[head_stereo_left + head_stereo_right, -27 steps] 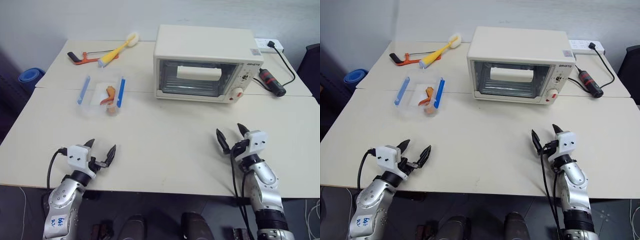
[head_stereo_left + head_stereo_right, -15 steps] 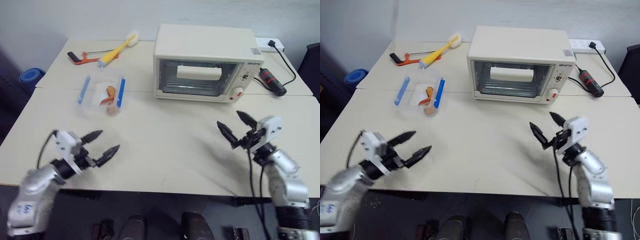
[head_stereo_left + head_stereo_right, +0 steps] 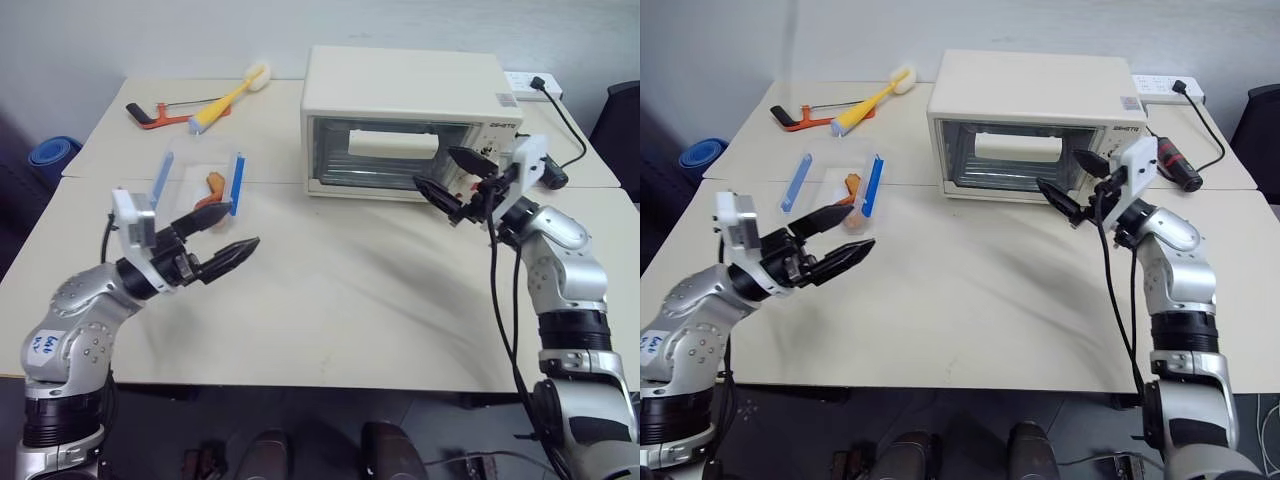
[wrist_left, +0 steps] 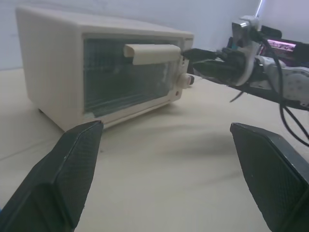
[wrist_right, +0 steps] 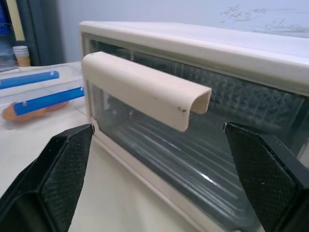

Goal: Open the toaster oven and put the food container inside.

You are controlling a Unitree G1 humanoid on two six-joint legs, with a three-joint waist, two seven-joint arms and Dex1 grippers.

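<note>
The cream toaster oven (image 3: 410,90) stands at the back of the table with its glass door shut and its bar handle (image 5: 145,89) across the top of the door. My right gripper (image 3: 437,168) hovers open just in front of the door's right part, close to the handle and touching nothing. The clear food container (image 3: 200,180), with blue clip strips and orange food inside, lies to the left of the oven. My left gripper (image 3: 238,228) is open and empty, raised over the table just in front of the container and pointing toward the oven (image 4: 96,63).
A yellow brush (image 3: 232,95) and a red hacksaw (image 3: 165,112) lie at the back left. A black and red tool (image 3: 1175,163) and a power strip (image 3: 530,85) with a black cable sit right of the oven. Bare tabletop (image 3: 350,300) stretches between my arms.
Both arms rose from the table's front edge and reached forward. The right gripper came up to the oven door. The left gripper moved toward the container. Both stayed open.
</note>
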